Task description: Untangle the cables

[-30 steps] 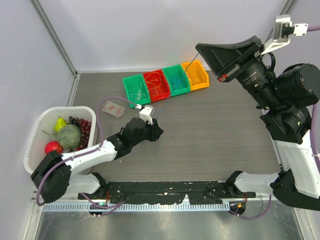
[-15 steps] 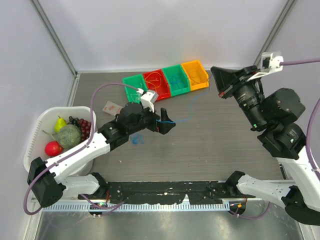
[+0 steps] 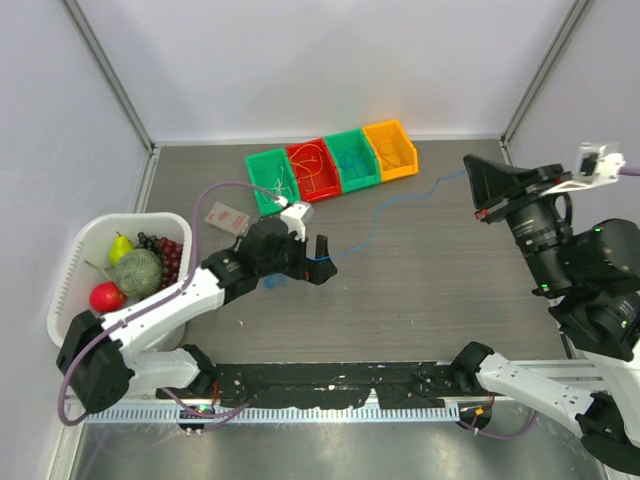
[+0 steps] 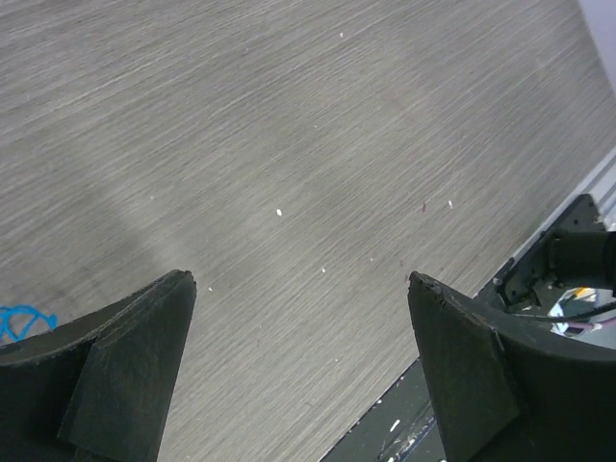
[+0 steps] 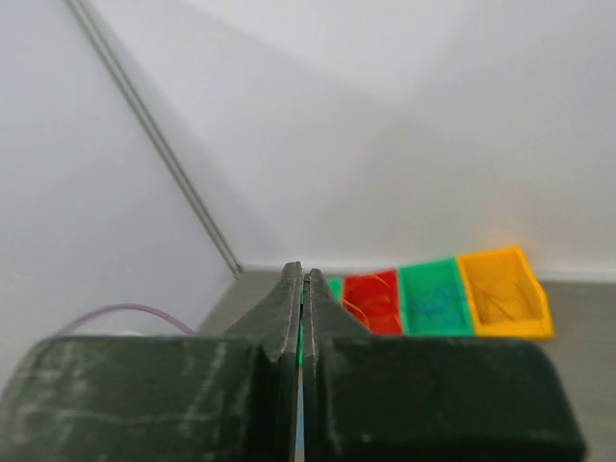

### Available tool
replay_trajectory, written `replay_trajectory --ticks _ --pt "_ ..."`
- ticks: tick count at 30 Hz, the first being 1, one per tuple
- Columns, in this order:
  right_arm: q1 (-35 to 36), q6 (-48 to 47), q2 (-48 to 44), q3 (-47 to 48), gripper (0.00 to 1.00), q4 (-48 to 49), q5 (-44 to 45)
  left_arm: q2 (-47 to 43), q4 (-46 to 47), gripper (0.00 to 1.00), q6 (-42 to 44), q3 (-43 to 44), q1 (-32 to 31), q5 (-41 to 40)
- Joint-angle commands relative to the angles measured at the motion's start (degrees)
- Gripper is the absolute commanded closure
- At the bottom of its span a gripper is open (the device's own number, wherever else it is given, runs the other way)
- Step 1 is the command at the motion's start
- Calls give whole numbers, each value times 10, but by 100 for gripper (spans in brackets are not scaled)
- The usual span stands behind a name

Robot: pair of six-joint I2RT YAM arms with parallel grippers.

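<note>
The cables [image 3: 312, 170] lie mostly at 12 o'clock on the table [image 3: 450, 290] in your overhead view, as fine loops inside the row of bins [image 3: 392, 150]. You can make out whitish strands in the green end bin and an orange-yellow loop in the red one. What the other two bins hold is too thin to read.

The blue cable [image 3: 420, 192] is out on the wood. It runs from beside the left claw [image 3: 325, 258] near the table's centre toward 2 o'clock and ends at the tip of the right claw [image 3: 472, 172], over at 2 o'clock. A small blue coil [image 3: 275, 282] sits at the left claw's 8 o'clock, partly under the wrist. Your left claw is spread wide, and you cannot tell from here whether the strand touches it. Your right claw is pinched closed on the blue cable's end. A fruit basket [image 3: 70, 262] stands at 9 o'clock.

In the left wrist view, both fingers [image 4: 130, 371] stand far apart with only bare wood between them, gripping nothing. The blue coil [image 4: 17, 322] is cut off by the frame at 9 o'clock, just beside the left finger.

In the right wrist view, the fingers [image 5: 289, 308] are pressed flat together, and the strand in their seam is too thin to see. Past the tip, toward 3 o'clock, you see the red, green and orange bins, their contents blurred. The green end bin is mostly hidden behind the fingers.
</note>
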Motion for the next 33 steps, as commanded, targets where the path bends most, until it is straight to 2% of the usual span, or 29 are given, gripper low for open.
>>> replay_trajectory --ticks 1,4,10,12,15,19,20,24,28,33 --pt "3 34 57 61 99 103 -94 74 -95 5 32 53 1 13" --pt "3 31 92 91 99 162 -96 91 -78 6 33 45 1 42" --pt "3 -78 202 119 99 241 33 27 18 5 67 -23 -20 114" --pt "2 -118 230 106 99 256 70 2 45 5 79 -42 -21 165" --pt "-2 -153 247 49 99 265 125 -44 62 5 91 -60 -21 199" --pt "-18 -143 213 -55 99 255 207 -127 88 3 101 -92 -22 230" --pt "-40 -138 196 -69 99 255 216 -143 93 2 99 -98 -21 236" --pt "-152 -87 179 -117 99 234 152 -156 128 1 62 -99 -21 309" --pt "-164 -85 213 -140 100 233 180 -140 168 4 22 -88 -21 391" --pt "-165 -13 221 -155 99 131 163 -175 140 4 12 -52 -22 363"
